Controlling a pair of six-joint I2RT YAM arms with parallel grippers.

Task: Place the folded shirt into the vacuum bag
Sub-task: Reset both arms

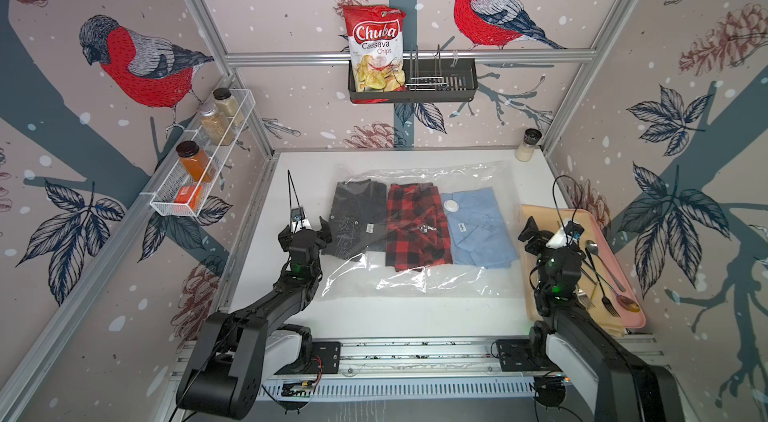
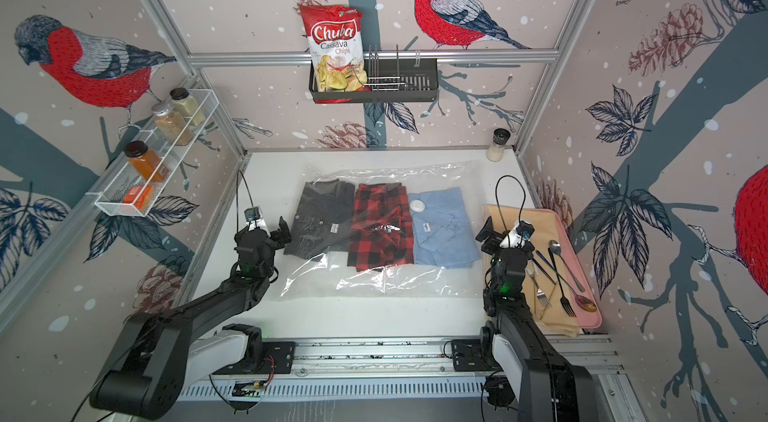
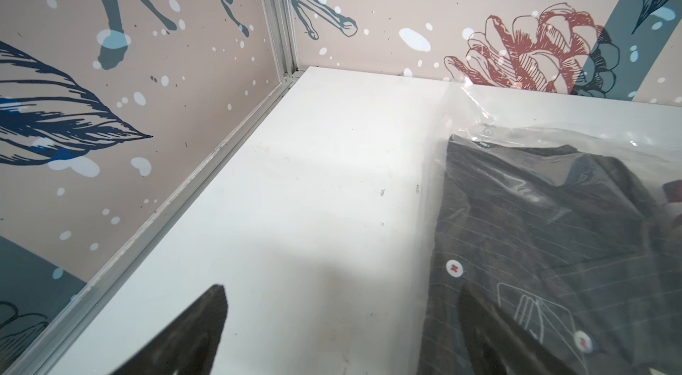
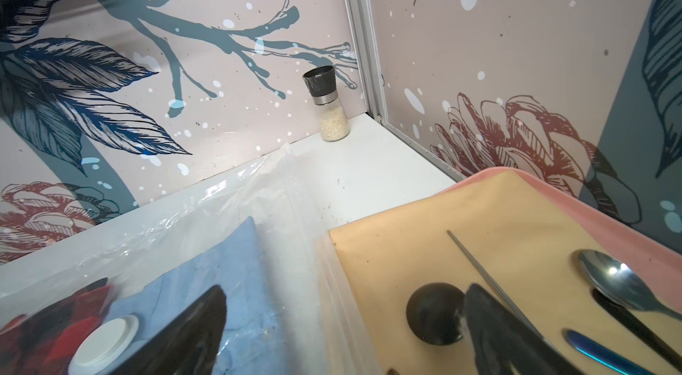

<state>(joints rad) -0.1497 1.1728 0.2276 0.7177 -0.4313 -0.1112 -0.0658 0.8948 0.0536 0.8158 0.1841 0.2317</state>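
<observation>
The bag [image 1: 415, 287] is seen flat on the table [image 1: 374, 316], with the dark shirt [image 1: 357, 216], plaid shirt [image 1: 415, 229] and blue shirt [image 1: 478, 229] laid side by side inside. The left gripper [image 1: 304, 233] is held at the dark shirt's edge, fingers spread, empty. The right gripper [image 4: 347, 340] is poised between bag and tray [image 1: 633, 303], fingers likewise apart.

L fingers [image 3: 192, 332] & R fingers [image 4: 184, 332] blurred, cut off at frame edge; shirt tags [image 1: 369, 227] unreadable.
</observation>
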